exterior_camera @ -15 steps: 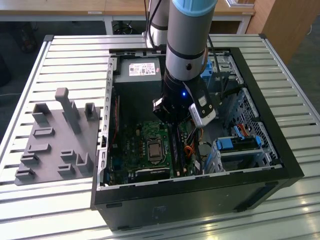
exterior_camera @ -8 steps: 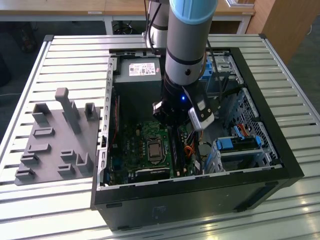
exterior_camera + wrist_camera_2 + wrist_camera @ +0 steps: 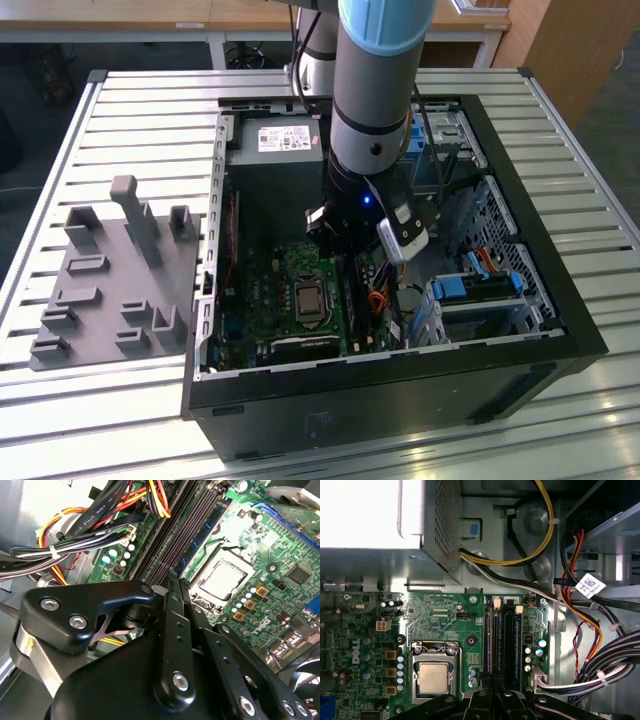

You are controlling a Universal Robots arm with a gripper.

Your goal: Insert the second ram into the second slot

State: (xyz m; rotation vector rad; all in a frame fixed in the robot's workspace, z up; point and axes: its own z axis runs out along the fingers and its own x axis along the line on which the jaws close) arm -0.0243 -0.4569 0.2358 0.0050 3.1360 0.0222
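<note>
Exterior view: arm (image 3: 375,90) reaches straight down into the open computer case (image 3: 560,330), its fingers (image 3: 172,587) pressed together over the memory slots (image 3: 502,635) beside the processor (image 3: 434,677), where a blue ram stick (image 3: 210,522) sits.

- The motherboard (image 3: 445,615) carries a white maker's logo along one edge in the first wrist view; its small component markings are too fine to read.
- A white cable tag (image 3: 590,585) bears a code pattern and illegible print.
- The power supply label (image 3: 290,138) is unreadable in the exterior view.
</note>
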